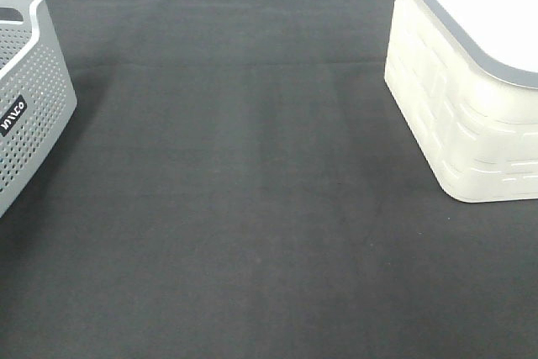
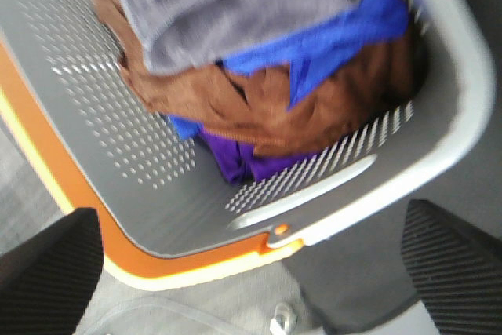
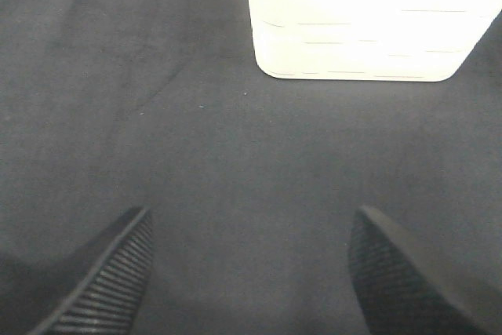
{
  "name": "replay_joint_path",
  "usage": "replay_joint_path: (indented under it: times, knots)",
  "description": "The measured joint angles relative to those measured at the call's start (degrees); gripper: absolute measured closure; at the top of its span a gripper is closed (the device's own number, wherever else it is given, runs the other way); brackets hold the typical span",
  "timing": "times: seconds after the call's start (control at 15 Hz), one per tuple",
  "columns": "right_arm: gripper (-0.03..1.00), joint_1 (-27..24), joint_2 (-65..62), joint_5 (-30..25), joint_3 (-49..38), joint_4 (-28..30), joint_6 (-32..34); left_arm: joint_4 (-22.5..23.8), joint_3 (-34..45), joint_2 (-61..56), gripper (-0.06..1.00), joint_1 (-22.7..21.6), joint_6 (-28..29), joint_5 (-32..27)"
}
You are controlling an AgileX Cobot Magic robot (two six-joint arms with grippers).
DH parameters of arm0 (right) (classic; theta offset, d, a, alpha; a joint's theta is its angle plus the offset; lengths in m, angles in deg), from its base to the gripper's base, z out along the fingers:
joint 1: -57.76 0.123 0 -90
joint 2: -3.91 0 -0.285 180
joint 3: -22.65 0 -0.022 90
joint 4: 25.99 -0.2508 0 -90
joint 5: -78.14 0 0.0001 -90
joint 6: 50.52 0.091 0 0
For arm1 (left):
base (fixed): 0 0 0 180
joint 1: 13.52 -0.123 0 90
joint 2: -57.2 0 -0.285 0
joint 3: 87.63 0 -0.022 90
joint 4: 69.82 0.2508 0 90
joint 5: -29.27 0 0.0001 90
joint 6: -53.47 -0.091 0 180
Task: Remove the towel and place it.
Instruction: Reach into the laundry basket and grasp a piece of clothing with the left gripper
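In the high view, a dark tabletop (image 1: pixel 252 191) is seen with a grey perforated basket (image 1: pixel 34 81) at its left edge and a cream bin (image 1: pixel 454 115), capped by a white lid with a grey rim (image 1: pixel 487 6), at the right.

In the left wrist view, the left pincer (image 2: pixel 251 209) is held wide open, gripping nothing, near the basket's rim. The towel (image 2: pixel 235 5) is piled inside on a blue cloth (image 2: pixel 345 37), a brown cloth (image 2: pixel 314 107) and a purple cloth (image 2: pixel 235 158).

In the right wrist view, the right pincer (image 3: pixel 251 213) is spread open and empty over the tabletop, with the bin ahead.
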Motion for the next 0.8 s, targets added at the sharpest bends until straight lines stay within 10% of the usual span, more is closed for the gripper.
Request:
replay_joint_path:
  times: [0.53, 0.8]
  knots:
    - [0.28, 0.0, 0.0, 0.0, 0.0, 0.0, 0.0, 22.1, 0.0, 17.3, -0.03, -0.3, -1.2, 19.4]
    - [0.28, 0.0, 0.0, 0.0, 0.0, 0.0, 0.0, 23.1, 0.0, 28.8, -0.03, 0.1, -1.4, 30.8]
